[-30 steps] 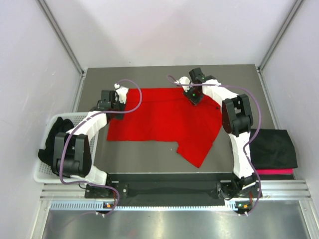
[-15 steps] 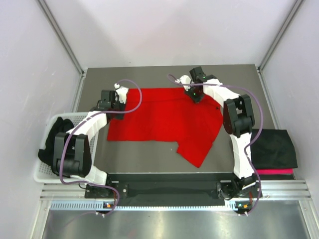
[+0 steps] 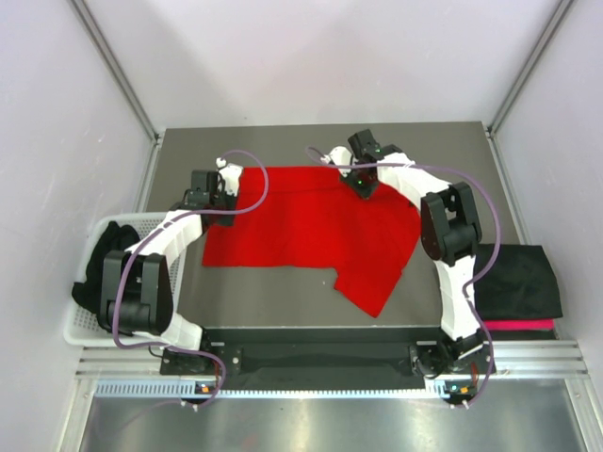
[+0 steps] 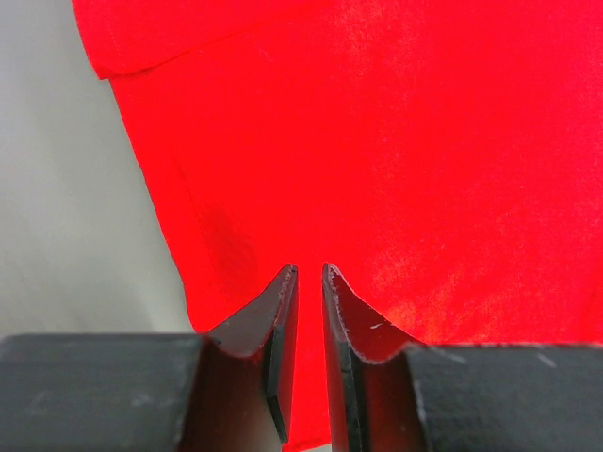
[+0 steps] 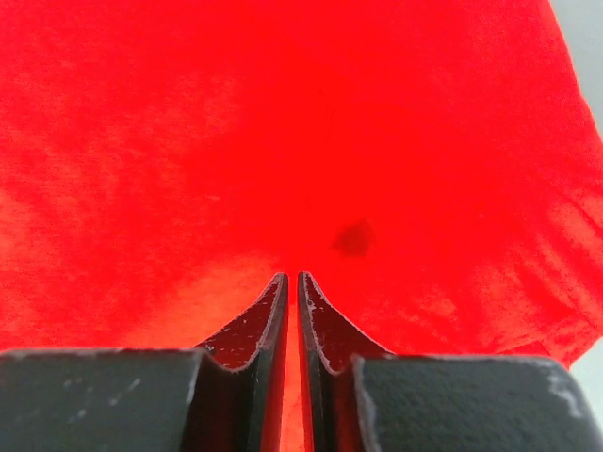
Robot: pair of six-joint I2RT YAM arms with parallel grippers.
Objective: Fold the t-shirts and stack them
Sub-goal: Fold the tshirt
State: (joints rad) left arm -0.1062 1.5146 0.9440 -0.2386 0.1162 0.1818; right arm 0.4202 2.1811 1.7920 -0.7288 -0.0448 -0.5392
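Grey table (image 3: 273,294) bears red t-shirt (image 3: 301,226); white basket (image 3: 77,331) holds black t-shirts (image 3: 111,237).

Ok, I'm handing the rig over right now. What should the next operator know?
Left claw: closed and empty above the red t-shirt's left part.
Right claw: closed and empty just above the same shirt, right of middle.
The red t-shirt lies spread open mid-table, not yet folded.
Done: a black t-shirt sits folded at the table's right side, on top of a pinkish-red one.
Left: fold the red t-shirt and add it to that stack, then deal with the black cloth in the white basket.
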